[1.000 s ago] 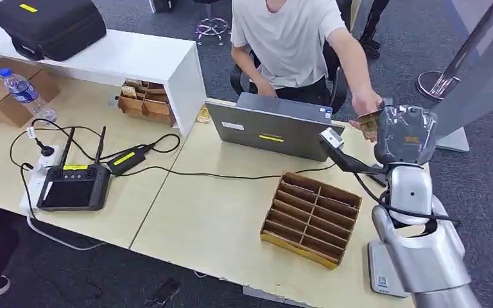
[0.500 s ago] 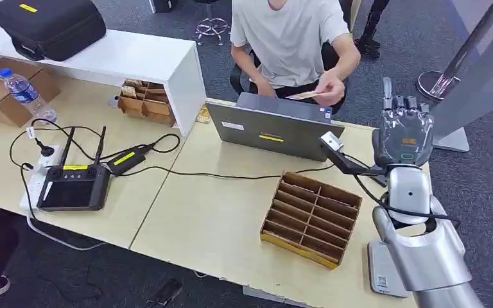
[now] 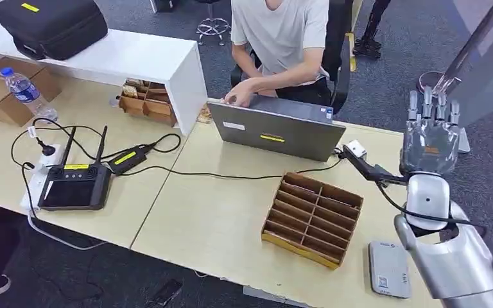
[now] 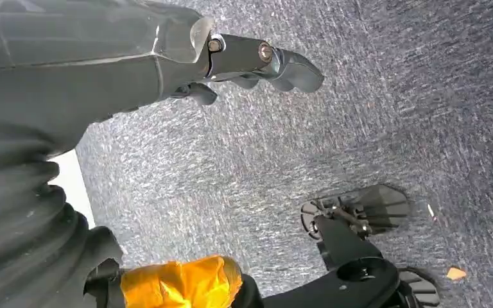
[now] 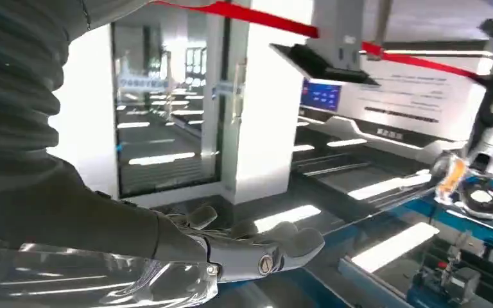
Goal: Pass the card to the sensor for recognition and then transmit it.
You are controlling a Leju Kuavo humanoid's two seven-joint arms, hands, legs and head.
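Note:
My right hand [image 3: 431, 133] is raised past the table's far right edge, fingers straight up and apart, holding nothing. The right wrist view shows the same hand [image 5: 250, 251] stretched out with nothing in it. The grey card sensor [image 3: 388, 268] lies flat on the table by the front right corner, beside my right forearm. A person in a white shirt [image 3: 281, 33] sits behind the laptop [image 3: 276, 129], one hand [image 3: 237, 97] down behind its lid; I cannot tell whether that hand holds the card. My left hand [image 4: 257, 59] hangs over grey carpet, holding nothing.
A cardboard divider tray [image 3: 312, 218] sits between the laptop and the sensor. A black cable [image 3: 231, 175] crosses the table to a controller [image 3: 74, 186] and a power strip. A water bottle [image 3: 25, 93], a cardboard box and a black case [image 3: 51, 22] are at far left.
The person took the card from my right hand and drew it back behind the laptop. My right hand opened and swung right, uncovering the sensor.

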